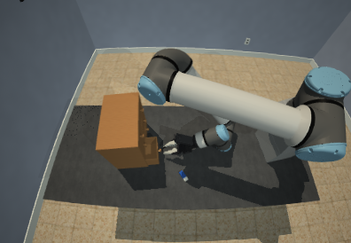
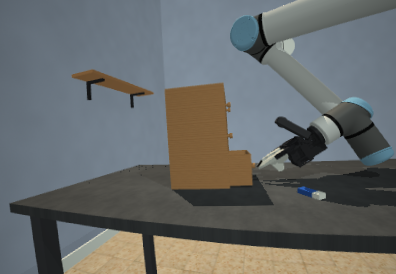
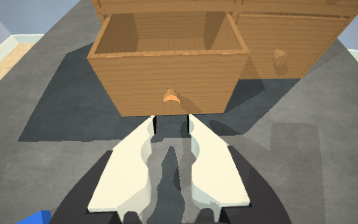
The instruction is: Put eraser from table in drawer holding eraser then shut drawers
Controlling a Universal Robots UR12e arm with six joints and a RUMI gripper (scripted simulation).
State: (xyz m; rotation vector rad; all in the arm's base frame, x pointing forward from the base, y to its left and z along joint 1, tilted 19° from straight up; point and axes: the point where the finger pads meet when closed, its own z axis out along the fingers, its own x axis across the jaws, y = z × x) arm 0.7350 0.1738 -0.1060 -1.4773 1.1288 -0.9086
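Note:
The wooden chest (image 1: 120,129) stands upright on the dark table, also in the exterior view (image 2: 199,137). One bottom drawer (image 3: 167,65) is pulled partly out. The part of its inside that I can see is bare wood; the front strip is hidden behind its panel. My gripper (image 3: 171,116) is just in front of the drawer's knob (image 3: 171,97), slightly open, with nothing between the fingers and the knob beyond the fingertips. It also shows in the top and exterior views (image 1: 165,148) (image 2: 261,162). The blue and white eraser (image 1: 183,176) (image 2: 311,192) lies on the table near the gripper.
A closed drawer with its own knob (image 3: 280,57) sits beside the open one. Upper drawers are shut, with knobs (image 2: 227,105) sticking out. A wall shelf (image 2: 111,82) hangs behind the chest. The arm's long link spans above the table.

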